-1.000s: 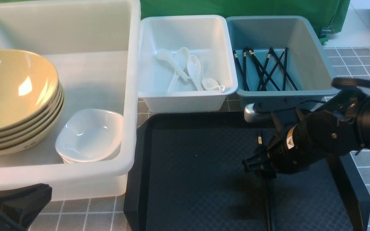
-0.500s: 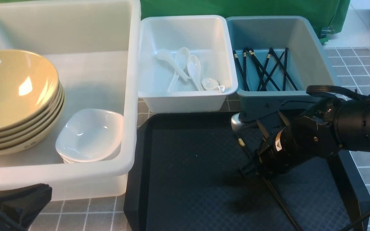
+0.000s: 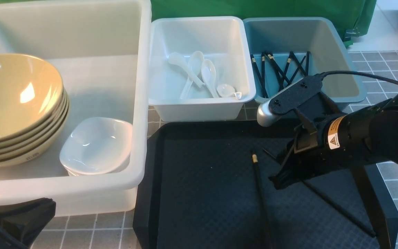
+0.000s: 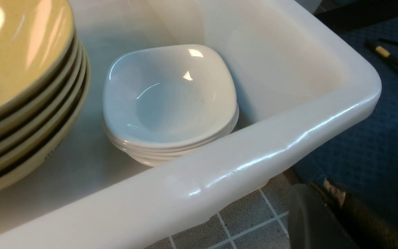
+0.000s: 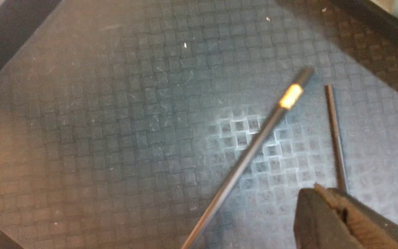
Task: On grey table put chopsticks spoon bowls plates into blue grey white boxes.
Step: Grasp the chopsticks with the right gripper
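Note:
Two chopsticks lie loose on the black tray (image 3: 202, 193): one with a gold band (image 3: 259, 193) (image 5: 250, 152) and a thinner-looking one (image 3: 340, 209) (image 5: 333, 138). My right gripper (image 3: 276, 180) (image 5: 318, 188) hangs shut just over the tray. The thin stick runs under its fingers and does not show between them. Several more chopsticks (image 3: 282, 72) lie in the blue-grey box (image 3: 340, 69). Spoons (image 3: 199, 74) lie in the white box (image 3: 199, 107). Stacked bowls (image 3: 12, 93) (image 4: 19, 69) and plates (image 3: 97, 145) (image 4: 169, 100) sit in the large whitish box (image 3: 140, 86). My left gripper (image 3: 12, 221) (image 4: 323, 188) rests shut and empty beside that box.
The tray sits on the grey table (image 3: 385, 65) in front of the two small boxes, its raised rim (image 3: 368, 186) under my right arm. A green cloth (image 3: 254, 8) hangs behind the boxes.
My right gripper shut and rose. The gold-banded chopstick swung out of it and now lies flat to its left; a second stick shows beneath it.

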You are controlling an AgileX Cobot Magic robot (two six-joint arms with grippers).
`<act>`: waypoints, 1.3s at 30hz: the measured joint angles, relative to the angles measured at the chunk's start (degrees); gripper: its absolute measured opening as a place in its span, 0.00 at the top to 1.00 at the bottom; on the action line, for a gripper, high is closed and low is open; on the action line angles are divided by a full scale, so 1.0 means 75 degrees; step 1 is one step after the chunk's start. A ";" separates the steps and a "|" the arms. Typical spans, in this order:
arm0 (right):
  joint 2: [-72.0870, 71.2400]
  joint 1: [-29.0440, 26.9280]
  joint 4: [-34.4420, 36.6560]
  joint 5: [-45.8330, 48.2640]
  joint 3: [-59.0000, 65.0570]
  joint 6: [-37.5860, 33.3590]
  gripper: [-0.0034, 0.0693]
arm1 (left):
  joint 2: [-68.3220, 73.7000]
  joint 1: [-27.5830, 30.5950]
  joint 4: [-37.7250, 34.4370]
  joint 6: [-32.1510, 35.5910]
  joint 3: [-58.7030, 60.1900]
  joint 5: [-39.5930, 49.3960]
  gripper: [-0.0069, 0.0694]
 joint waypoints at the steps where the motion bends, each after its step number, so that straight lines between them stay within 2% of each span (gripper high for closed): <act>1: 0.0000 0.0000 -0.0005 0.0000 0.0000 -0.0009 0.91 | 0.0000 0.0000 0.0000 0.0000 0.0000 0.0000 0.92; 7: 0.0364 -0.0142 0.0007 0.0240 -0.0011 0.0033 0.90 | 0.0000 0.0000 0.0000 -0.0005 0.0000 0.0022 0.92; 10: 0.0814 -0.0281 0.0683 0.0588 -0.0140 -0.0058 0.86 | 0.0000 0.0000 0.0000 -0.0015 0.0000 0.0022 0.92; 12: 0.1054 -0.0282 0.1219 0.0594 -0.0217 -0.0227 0.80 | 0.0000 0.0000 0.0000 -0.0018 0.0000 0.0022 0.92; 14: 0.1313 -0.0144 0.1910 0.0395 -0.0318 -0.0454 0.70 | 0.0000 0.0000 0.0000 -0.0024 0.0000 0.0022 0.92; 21: 0.2264 0.0803 0.2318 -0.0044 -0.0722 -0.0622 0.39 | 0.0000 0.0000 0.0000 -0.0024 0.0000 0.0022 0.92; 24: 0.2653 0.0940 0.2318 -0.0122 -0.0863 -0.0633 0.35 | 0.0000 0.0000 0.0000 -0.0024 0.0000 0.0022 0.92; 27: 0.3041 0.0990 0.2236 -0.0288 -0.1070 -0.0681 0.36 | 0.0000 0.0000 0.0000 -0.0024 0.0000 0.0022 0.92; 28: 0.3159 0.0997 0.2108 -0.0325 -0.1173 -0.0749 0.39 | 0.0000 0.0000 0.0007 -0.0024 0.0000 0.0022 0.92; 30: 0.3261 0.0997 0.1838 -0.0182 -0.1306 -0.0851 0.53 | 0.0000 0.0000 0.0000 -0.0024 0.0000 0.0022 0.92; 31: 0.3266 0.0997 0.1777 -0.0146 -0.1321 -0.0859 0.54 | 0.0000 0.0000 0.0000 -0.0024 0.0000 0.0022 0.92; 33: 0.3273 0.0997 0.1510 -0.0015 -0.1369 -0.0876 0.72 | 0.0000 0.0000 0.0000 -0.0024 0.0000 0.0022 0.92; 35: 0.3214 0.0997 0.1365 -0.0009 -0.1371 -0.0930 0.83 | 0.0000 0.0000 0.0006 -0.0024 0.0000 0.0022 0.92; 39: 0.2580 0.0997 0.1268 0.0570 -0.1230 -0.1159 0.85 | 0.0000 0.0000 0.0020 -0.0024 0.0000 0.0022 0.92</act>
